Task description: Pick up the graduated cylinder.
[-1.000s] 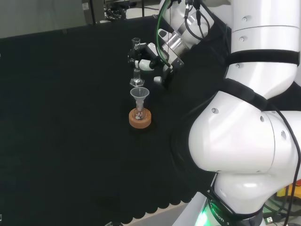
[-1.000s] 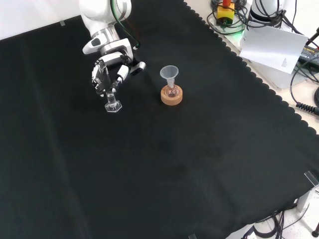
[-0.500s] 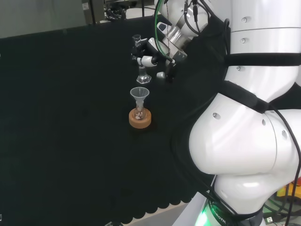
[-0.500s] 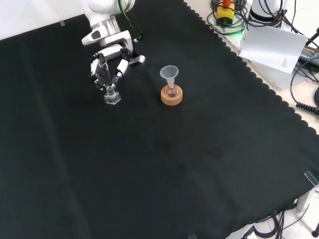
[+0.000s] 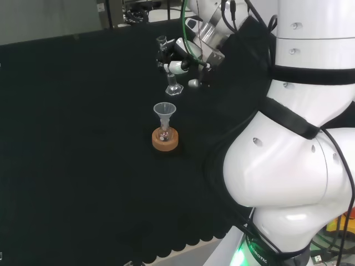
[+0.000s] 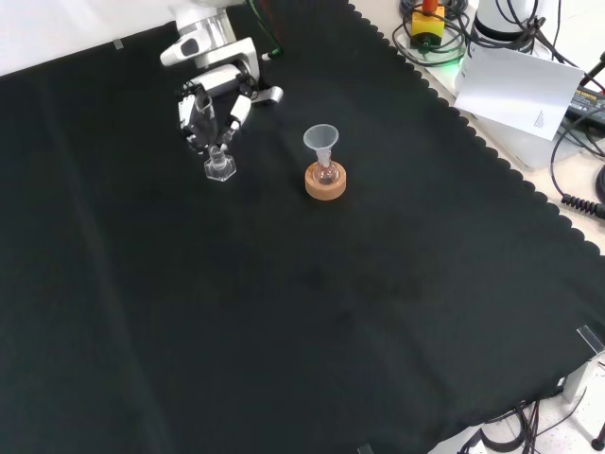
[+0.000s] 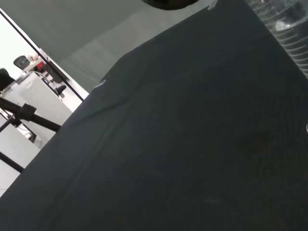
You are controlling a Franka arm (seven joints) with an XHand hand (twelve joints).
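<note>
Lifted since a second ago: graduated cylinder [image 6: 217,159] now clear of the cloth [image 6: 284,312], hand [image 6: 210,106] fingers wrapped round its tube. Funnel [image 6: 321,142] sits in flask on cork ring [image 6: 326,183].

No words or numbers can be read. The clear cylinder [image 7: 288,33] shows fine ruled lines without legible figures. A white sheet [image 6: 518,90] bears a small mark, too small to read.

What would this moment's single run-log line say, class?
hand: shut on graduated cylinder | cylinder: tilted, lifted off cloth | funnel: in flask on cork ring, untouched
</note>
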